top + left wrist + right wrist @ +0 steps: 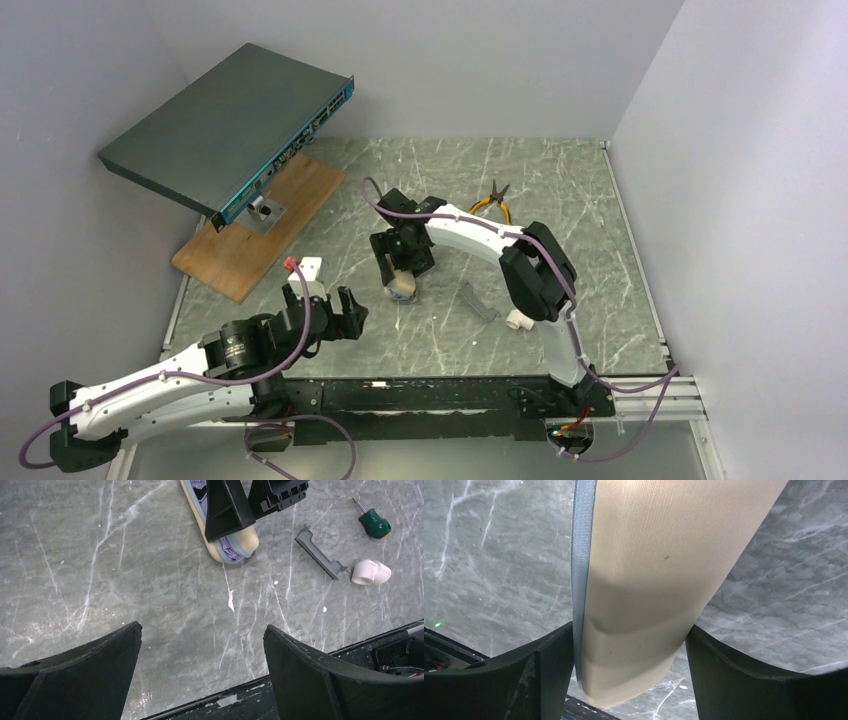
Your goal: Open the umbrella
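Note:
The beige oblong clamshell case (402,287) lies on the table in the middle. In the left wrist view the case (245,539) is partly open, and the umbrella's pale lavender fabric (227,547) shows inside it; the shaft, strap and handle are hidden. My right gripper (400,262) comes down on the case. In the right wrist view the right gripper (630,632) has one finger on each side of the case (649,580), pressing its sides. My left gripper (335,310) is open and empty, hovering above bare table near the front edge (202,630).
A tilted network switch (235,125) stands on a wooden board (262,225) at the back left. Pliers (495,200) lie behind the right arm. A grey plastic bracket (320,555), a white pipe elbow (371,572) and a green screwdriver (374,524) lie right of the case.

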Tool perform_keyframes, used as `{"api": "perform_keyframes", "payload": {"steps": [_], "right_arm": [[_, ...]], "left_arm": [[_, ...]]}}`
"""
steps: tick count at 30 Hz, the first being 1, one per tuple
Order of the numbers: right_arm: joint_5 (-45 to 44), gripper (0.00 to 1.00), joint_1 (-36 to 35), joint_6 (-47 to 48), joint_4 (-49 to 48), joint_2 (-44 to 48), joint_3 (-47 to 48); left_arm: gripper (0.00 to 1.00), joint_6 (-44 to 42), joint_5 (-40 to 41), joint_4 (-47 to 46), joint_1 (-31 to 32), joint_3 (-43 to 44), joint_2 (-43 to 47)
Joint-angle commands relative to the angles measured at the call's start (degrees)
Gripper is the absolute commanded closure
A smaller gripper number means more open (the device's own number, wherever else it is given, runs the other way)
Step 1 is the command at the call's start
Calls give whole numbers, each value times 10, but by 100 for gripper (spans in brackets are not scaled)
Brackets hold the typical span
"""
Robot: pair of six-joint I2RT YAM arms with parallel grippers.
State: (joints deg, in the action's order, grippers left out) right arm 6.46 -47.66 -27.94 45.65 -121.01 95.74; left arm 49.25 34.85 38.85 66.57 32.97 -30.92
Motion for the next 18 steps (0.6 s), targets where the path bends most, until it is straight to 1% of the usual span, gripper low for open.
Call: {"api": "perform_keyframes", "payload": {"steps": [1,12,15,18], "right_arm": [[37,24,-1,-1,-49,37,-43],[104,25,9,2,-83,115,-95],[129,20,13,-3,-98,138,-116],[139,18,18,-3,-112,159,-135]], "left_arm": [[5,8,24,-26,2,5,-9],[5,-3,34,-69,1,15,-73],[5,-2,40,-79,1,17,-87],[5,0,40,-89,-3,16,-97]]}}
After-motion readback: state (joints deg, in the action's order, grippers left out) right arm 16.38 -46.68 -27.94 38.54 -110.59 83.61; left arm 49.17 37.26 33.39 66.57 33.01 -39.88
